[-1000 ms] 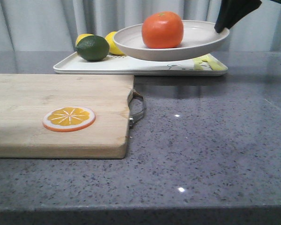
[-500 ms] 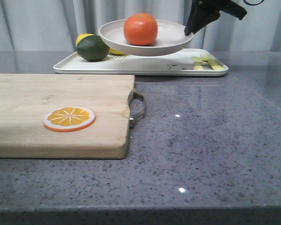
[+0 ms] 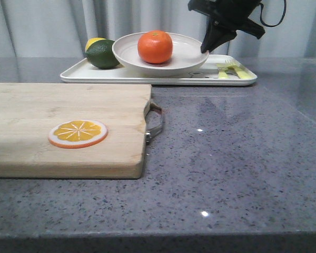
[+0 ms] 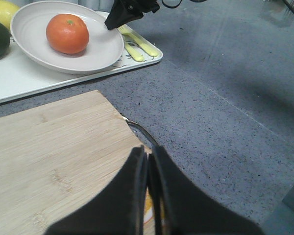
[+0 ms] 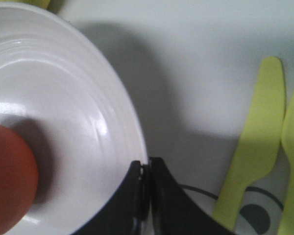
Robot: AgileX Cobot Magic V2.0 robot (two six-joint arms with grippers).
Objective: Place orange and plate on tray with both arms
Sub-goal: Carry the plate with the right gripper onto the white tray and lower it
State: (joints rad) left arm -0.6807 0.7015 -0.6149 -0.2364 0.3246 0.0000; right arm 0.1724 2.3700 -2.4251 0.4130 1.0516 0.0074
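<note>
The off-white plate (image 3: 187, 52) is low over the white tray (image 3: 158, 77) at the back of the table, resting on it or just above it. The orange (image 3: 155, 46) sits in the plate. My right gripper (image 3: 204, 50) is shut on the plate's right rim; in the right wrist view the gripper (image 5: 146, 166) pinches the rim of the plate (image 5: 78, 112) beside the orange (image 5: 10, 181). My left gripper (image 4: 148, 152) is shut and empty above the wooden cutting board (image 4: 54, 147), away from the plate (image 4: 103, 46) and orange (image 4: 67, 33).
A green lime (image 3: 102, 54) and a yellow lemon (image 3: 94, 42) sit on the tray's left end. A yellow-green knife and fork (image 3: 233, 70) lie on its right end. An orange slice disc (image 3: 77, 133) lies on the cutting board (image 3: 68, 105), which has a metal handle (image 3: 155, 122).
My right gripper has carried the plate with the orange leftward and down, from hanging above the tray to low on it. The left arm shows no earlier frame.
</note>
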